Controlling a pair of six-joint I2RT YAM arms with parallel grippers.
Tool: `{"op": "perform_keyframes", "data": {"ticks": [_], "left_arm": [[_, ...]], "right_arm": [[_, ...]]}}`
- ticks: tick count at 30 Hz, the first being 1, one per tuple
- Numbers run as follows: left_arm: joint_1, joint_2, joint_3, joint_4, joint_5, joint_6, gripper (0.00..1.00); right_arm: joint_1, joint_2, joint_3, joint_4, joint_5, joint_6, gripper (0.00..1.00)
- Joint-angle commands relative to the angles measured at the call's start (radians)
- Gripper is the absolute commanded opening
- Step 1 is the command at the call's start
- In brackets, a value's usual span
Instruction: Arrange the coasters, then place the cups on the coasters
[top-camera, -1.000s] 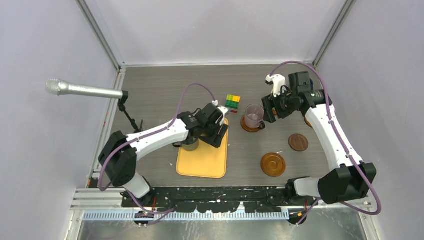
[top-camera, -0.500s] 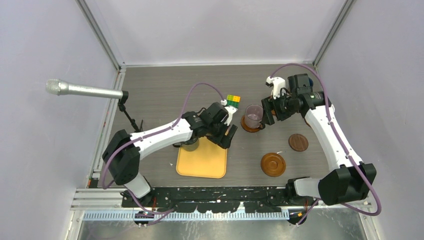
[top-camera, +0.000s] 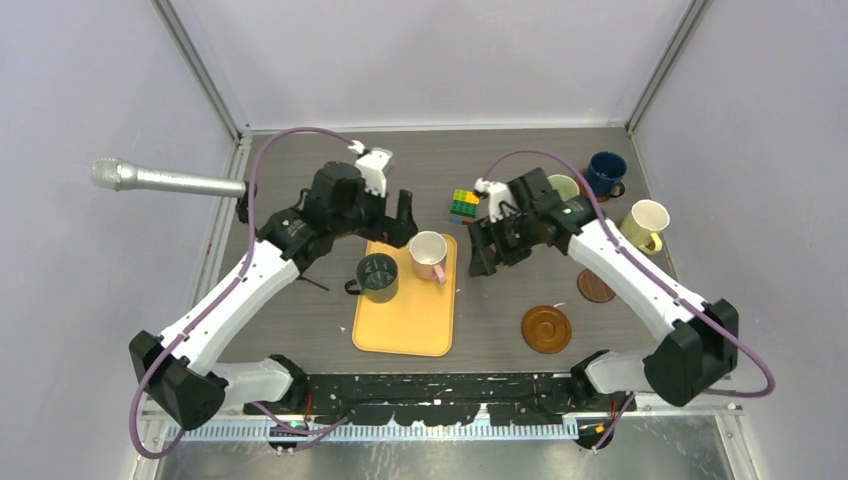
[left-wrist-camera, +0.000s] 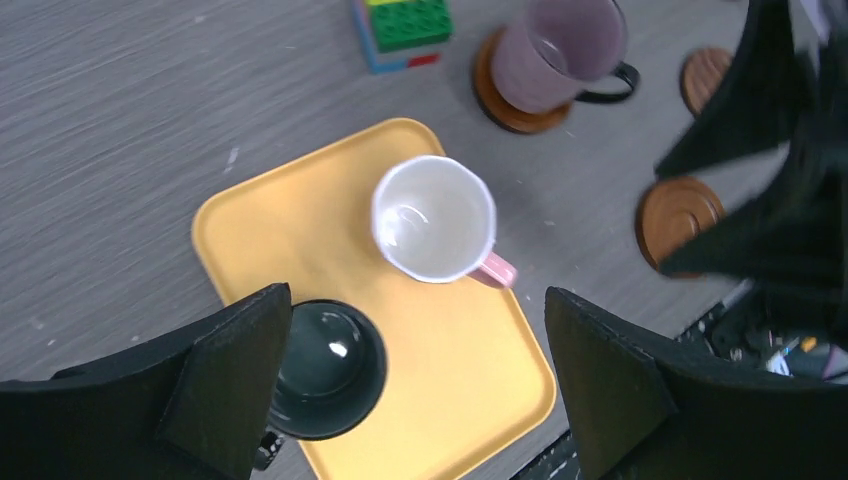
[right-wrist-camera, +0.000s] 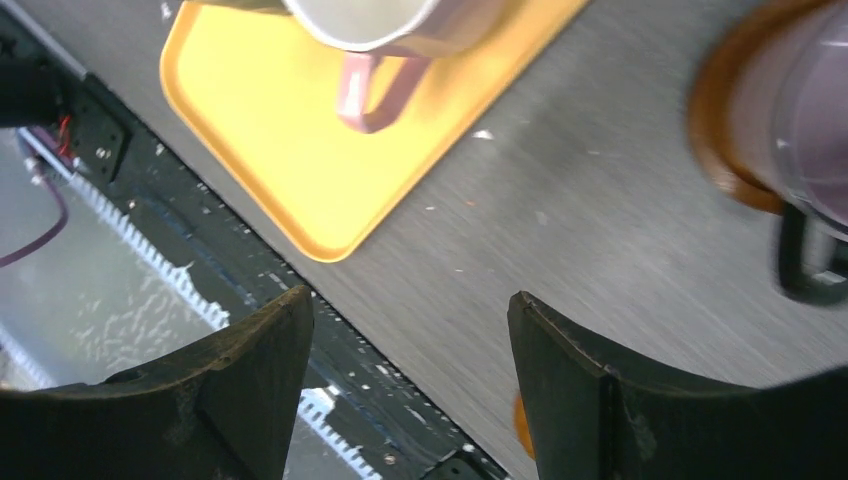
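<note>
Holds nothing in the left gripper (left-wrist-camera: 417, 300), spread wide above the pink-cream mug (left-wrist-camera: 433, 218) on the yellow tray (left-wrist-camera: 270, 210), with the dark green mug (left-wrist-camera: 325, 365) at its left edge. Holds nothing in the right gripper (right-wrist-camera: 410, 310) either, jaws apart, near the mauve mug (left-wrist-camera: 560, 50) standing on a coaster (left-wrist-camera: 505, 100).

The fingers (left-wrist-camera: 225, 375) of the left pincer (left-wrist-camera: 418, 300) are matt black plastic. Under them lies a smooth, satin-finished yellow tray (left-wrist-camera: 290, 230), plastic by its look. Between the fingers, the pink mug (left-wrist-camera: 433, 218) is glazed ceramic, glossy white inside. Beside one finger, the green mug (left-wrist-camera: 328, 365) is dark and highly glossy. Beyond the fingertips, the mauve mug (left-wrist-camera: 560, 50) has a duller glaze and stands on a turned wooden coaster (left-wrist-camera: 510, 110) with a low sheen. The table (left-wrist-camera: 130, 100) is matt grey with a wood-grain pattern. The right pincer (right-wrist-camera: 408, 300) has the same matt black fingers (right-wrist-camera: 240, 380), faintly scuffed.
</note>
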Motion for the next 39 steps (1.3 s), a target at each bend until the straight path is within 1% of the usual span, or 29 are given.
{"op": "perform_keyframes", "data": {"ticks": [1, 4, 8, 14, 20, 22, 26, 30, 35, 37, 39], "left_arm": [[0.097, -0.014, 0.014, -0.049, -0.043, -0.064, 1.0], [0.122, -0.055, -0.031, -0.035, -0.06, -0.068, 1.0], [0.153, -0.087, -0.066, -0.011, -0.05, -0.096, 1.0], [0.155, -0.126, -0.106, 0.03, -0.015, -0.078, 1.0], [0.155, -0.121, -0.119, 0.01, 0.036, -0.035, 1.0], [0.155, -0.12, -0.122, 0.009, 0.053, -0.024, 1.0], [0.156, -0.117, -0.117, 0.01, 0.037, -0.001, 1.0], [0.155, -0.107, -0.108, 0.007, 0.026, 0.015, 1.0], [0.155, -0.093, -0.107, 0.012, 0.027, 0.014, 1.0], [0.155, -0.085, -0.104, 0.015, 0.029, 0.014, 1.0], [0.155, -0.076, -0.099, 0.017, 0.038, 0.015, 1.0]], "right_arm": [[0.107, 0.101, 0.06, 0.059, -0.008, 0.121, 0.76], [0.164, 0.183, 0.12, 0.066, 0.039, 0.142, 0.75], [0.198, 0.263, 0.149, 0.112, 0.078, 0.201, 0.73], [0.287, 0.324, 0.159, 0.137, 0.139, 0.186, 0.72], [0.292, 0.411, 0.198, 0.16, 0.237, 0.197, 0.65], [0.291, 0.432, 0.206, 0.169, 0.245, 0.189, 0.61], [0.291, 0.46, 0.204, 0.18, 0.284, 0.177, 0.53], [0.291, 0.456, 0.186, 0.195, 0.304, 0.146, 0.42], [0.29, 0.435, 0.158, 0.232, 0.311, 0.095, 0.33], [0.29, 0.428, 0.152, 0.242, 0.321, 0.067, 0.28], [0.285, 0.414, 0.148, 0.249, 0.325, 0.042, 0.19]]}}
